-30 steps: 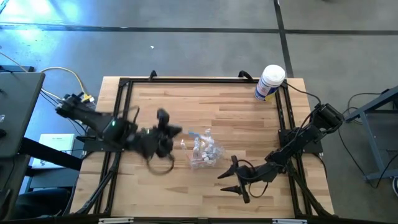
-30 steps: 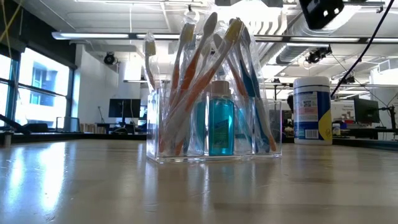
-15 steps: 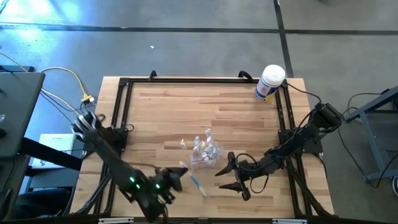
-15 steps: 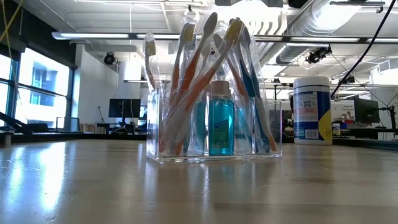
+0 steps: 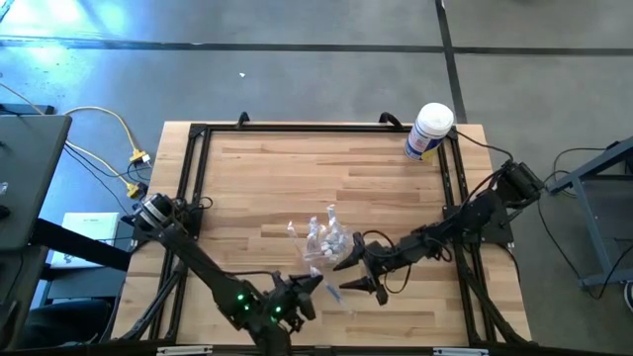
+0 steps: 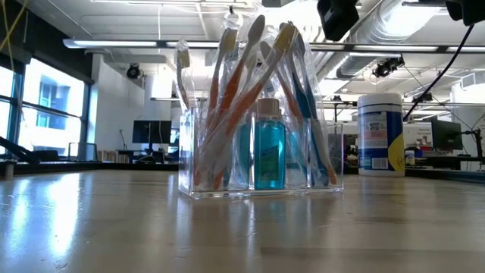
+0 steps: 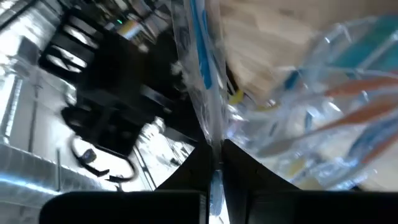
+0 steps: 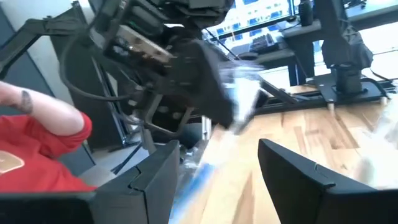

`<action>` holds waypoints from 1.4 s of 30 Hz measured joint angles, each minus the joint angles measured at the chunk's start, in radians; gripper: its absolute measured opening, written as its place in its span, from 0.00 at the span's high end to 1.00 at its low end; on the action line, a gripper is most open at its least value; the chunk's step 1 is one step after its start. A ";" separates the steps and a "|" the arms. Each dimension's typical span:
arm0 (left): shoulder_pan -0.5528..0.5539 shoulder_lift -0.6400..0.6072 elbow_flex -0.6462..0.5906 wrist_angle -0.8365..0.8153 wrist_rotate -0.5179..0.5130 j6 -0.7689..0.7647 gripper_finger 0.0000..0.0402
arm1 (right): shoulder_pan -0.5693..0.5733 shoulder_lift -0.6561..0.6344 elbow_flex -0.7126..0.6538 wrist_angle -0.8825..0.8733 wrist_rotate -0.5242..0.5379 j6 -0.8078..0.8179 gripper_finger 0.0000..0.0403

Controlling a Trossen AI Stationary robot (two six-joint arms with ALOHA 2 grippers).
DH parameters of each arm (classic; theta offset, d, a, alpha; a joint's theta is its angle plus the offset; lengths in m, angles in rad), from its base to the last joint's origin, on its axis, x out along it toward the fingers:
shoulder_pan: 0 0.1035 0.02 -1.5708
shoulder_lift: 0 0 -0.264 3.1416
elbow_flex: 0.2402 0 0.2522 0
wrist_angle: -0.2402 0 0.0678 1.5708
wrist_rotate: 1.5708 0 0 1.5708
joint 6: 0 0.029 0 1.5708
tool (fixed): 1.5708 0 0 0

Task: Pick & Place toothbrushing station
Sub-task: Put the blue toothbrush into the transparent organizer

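The toothbrushing station (image 5: 321,240) is a clear plastic holder standing on its base mid-table. It holds several wrapped toothbrushes and a blue bottle (image 6: 269,152), and also shows in the low view (image 6: 261,182) and the left wrist view (image 7: 323,106). My left gripper (image 5: 315,287) is near the table's near edge, just in front of the station, shut on a blue toothbrush in clear wrap (image 5: 332,293). My right gripper (image 5: 353,274) is open and holds nothing, close to the right of the station, facing the left gripper. My left gripper pinches one end of the wrapped toothbrush (image 7: 214,158) between its two fingers. The toothbrush runs on past the fingertips, along the fingers' line (image 7: 200,81). It is held above the table, pointing toward the right gripper, as the right wrist view shows (image 8: 239,93).
A white canister with a blue label (image 5: 428,131) stands at the far right corner. A black frame rail (image 5: 198,178) borders the wooden top. A person in red (image 8: 37,143) is beside the table. Bare wood lies on the far half and on the left.
My left gripper has swung from the station's left side toward the near edge and then to the right, rolling as it went; a blue wrapped toothbrush now shows in it. My right gripper has moved left toward the station and stays open. The station has not moved.
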 joint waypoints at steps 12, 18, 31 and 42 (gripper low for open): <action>0.037 -0.002 0.002 0.157 0.078 0.251 0.97 | 0.010 0.000 0.082 -0.177 0.007 0.008 0.48; 0.052 -0.002 0.002 0.221 0.126 0.343 0.97 | 0.029 0.000 0.084 -0.197 0.055 0.011 0.48; 0.063 -0.002 0.001 0.230 0.137 0.368 0.97 | 0.028 0.000 0.084 -0.216 0.056 -0.054 0.69; 0.051 -0.003 0.001 0.232 0.178 0.356 0.91 | 0.027 0.000 0.084 -0.220 0.062 -0.124 0.95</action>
